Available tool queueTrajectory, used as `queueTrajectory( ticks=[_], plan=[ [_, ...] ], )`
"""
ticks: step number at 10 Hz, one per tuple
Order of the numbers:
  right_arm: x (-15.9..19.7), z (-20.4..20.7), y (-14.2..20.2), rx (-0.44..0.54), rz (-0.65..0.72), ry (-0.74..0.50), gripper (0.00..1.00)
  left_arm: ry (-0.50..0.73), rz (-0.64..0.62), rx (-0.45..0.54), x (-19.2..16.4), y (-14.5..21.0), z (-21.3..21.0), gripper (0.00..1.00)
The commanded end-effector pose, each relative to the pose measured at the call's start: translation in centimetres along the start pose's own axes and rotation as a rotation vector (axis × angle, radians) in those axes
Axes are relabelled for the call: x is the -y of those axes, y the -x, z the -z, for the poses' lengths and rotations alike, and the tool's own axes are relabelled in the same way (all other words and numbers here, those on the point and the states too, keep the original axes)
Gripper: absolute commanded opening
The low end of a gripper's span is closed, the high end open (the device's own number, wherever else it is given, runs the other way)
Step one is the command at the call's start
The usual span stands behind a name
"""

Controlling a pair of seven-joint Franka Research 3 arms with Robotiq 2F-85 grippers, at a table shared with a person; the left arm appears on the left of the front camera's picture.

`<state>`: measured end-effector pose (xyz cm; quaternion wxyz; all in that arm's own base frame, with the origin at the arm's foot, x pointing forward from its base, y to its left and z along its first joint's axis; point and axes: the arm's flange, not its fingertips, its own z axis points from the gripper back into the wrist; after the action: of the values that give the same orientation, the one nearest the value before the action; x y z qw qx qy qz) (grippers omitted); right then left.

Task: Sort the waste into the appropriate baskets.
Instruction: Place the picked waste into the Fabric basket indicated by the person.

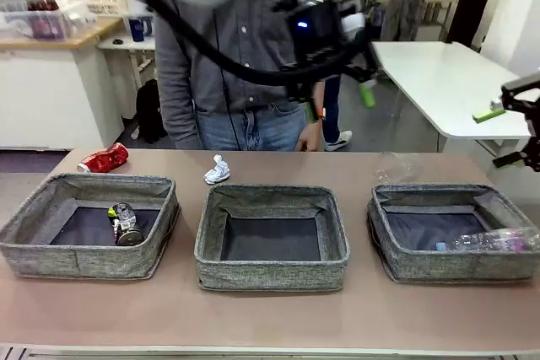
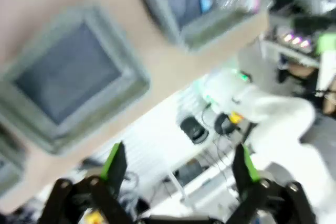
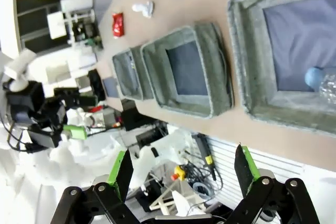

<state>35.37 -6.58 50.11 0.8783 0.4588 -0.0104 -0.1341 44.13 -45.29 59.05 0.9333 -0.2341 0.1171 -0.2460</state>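
Left end effector open and empty, up high near the person. Right end effector open and empty, raised off to the right side. Dark drink can lies in the left grey woven-fabric basket. Clear plastic bottle lies in the right basket; the middle basket sits between them.

Unsorted on the surface, behind the baskets:
- dented red can
- small white paper wad
- clear plastic cup

Risks:
- Cup is thin and barely visible, so a pinch could crush it or flick it off the far edge.
- Red can lies on its side and may roll when nudged.
- Wad may slip between the fingers.
- A low approach may snag the soft basket walls.
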Motion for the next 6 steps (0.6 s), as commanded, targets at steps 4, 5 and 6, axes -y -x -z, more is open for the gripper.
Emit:
queueTrajectory(
  ticks=[4, 5, 6],
  plan=[
    [-5.6, 7.0, -2.5, -0.232, -0.013, -0.024, 1.0, 0.248, -0.124, 0.331, -13.0, 17.5, 3.7, 1.0],
    [-6.8, 8.9, -2.7, -0.299, -0.003, -0.1, 1.0, 0.299, -0.189, 0.37, -15.2, 18.9, 3.8, 1.0],
    [-7.9, 10.2, -2.9, -0.367, -0.004, -0.221, 1.0, 0.392, -0.234, 0.41, -17.4, 20.5, 3.9, 1.0]
  ],
)
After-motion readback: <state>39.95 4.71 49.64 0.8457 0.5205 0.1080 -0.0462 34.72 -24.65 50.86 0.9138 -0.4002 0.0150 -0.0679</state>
